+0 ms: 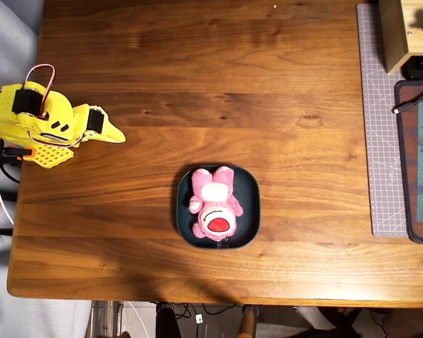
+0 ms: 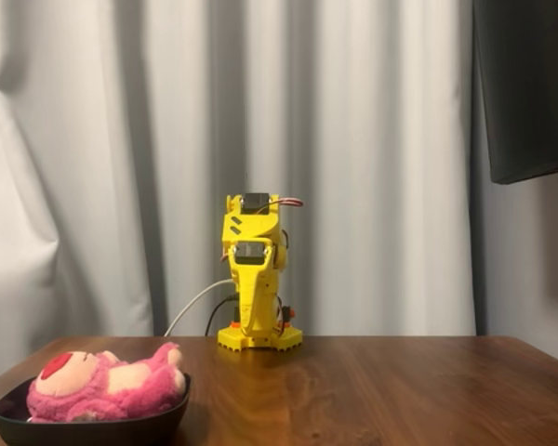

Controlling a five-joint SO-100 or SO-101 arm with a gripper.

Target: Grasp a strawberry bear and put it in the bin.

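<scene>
The pink strawberry bear [image 1: 213, 203] lies on its back inside the dark teal bin [image 1: 182, 211], near the table's front edge in the overhead view. From the fixed view, the bear [image 2: 107, 383] rests in the bin [image 2: 93, 429] at the lower left. My yellow arm is folded back at the table's left edge. Its gripper [image 1: 117, 134] tapers to a closed point with nothing in it, well away from the bin. The arm [image 2: 253, 279] stands at the table's far side in the fixed view.
A grey cutting mat [image 1: 381, 141], a dark tablet-like panel [image 1: 417, 162] and a wooden box [image 1: 407, 32] occupy the right edge in the overhead view. A white cable [image 1: 1, 190] hangs beside the arm's base. White curtains [image 2: 93, 167] hang behind the table.
</scene>
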